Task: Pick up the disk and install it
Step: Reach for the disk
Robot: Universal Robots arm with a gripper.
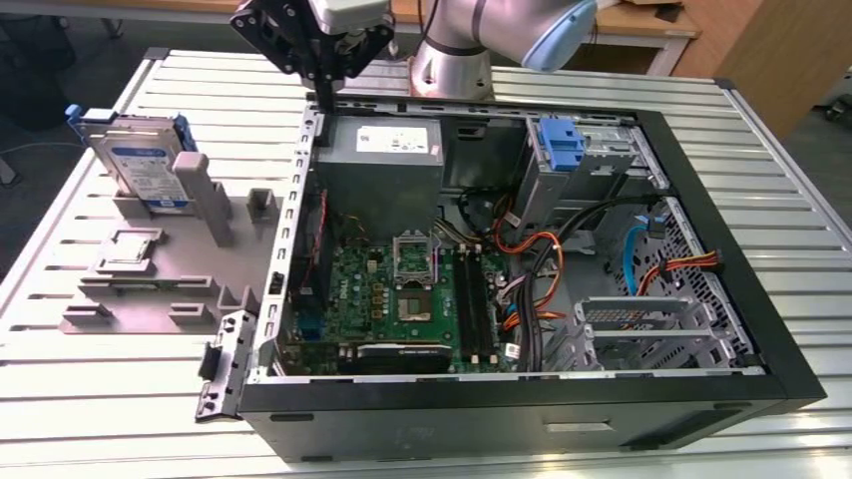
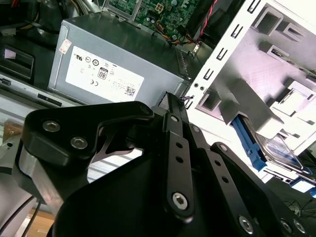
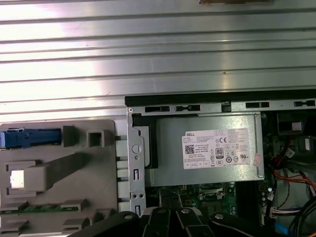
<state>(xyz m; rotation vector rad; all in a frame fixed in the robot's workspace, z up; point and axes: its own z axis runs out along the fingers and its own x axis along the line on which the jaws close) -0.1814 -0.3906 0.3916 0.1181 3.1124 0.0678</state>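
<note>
Nearest in the exterior view is the black wall of the open computer case (image 1: 533, 399), which lies on a slatted metal table (image 1: 107, 399). Inside the case, a green motherboard (image 1: 399, 299) lies toward the exterior view's left and a bare metal drive cage (image 1: 639, 324) toward the right, with orange and black cables (image 1: 533, 249) looping between them. Outside the case, on the exterior view's left, sits a grey fixture (image 1: 160, 289). The disk (image 1: 140, 165) stands upright on edge in the fixture's far end, well apart from the case, and a grey post (image 1: 200, 195) rises between them. Against the case's far wall are the grey power supply (image 1: 386, 150) and, further toward the exterior view's right, a blue latch piece (image 1: 562, 145). The gripper (image 1: 319, 95) hangs just above the case's far rim by the power supply, its fingers pressed together on nothing. Behind it rises the arm (image 1: 493, 40).
</note>
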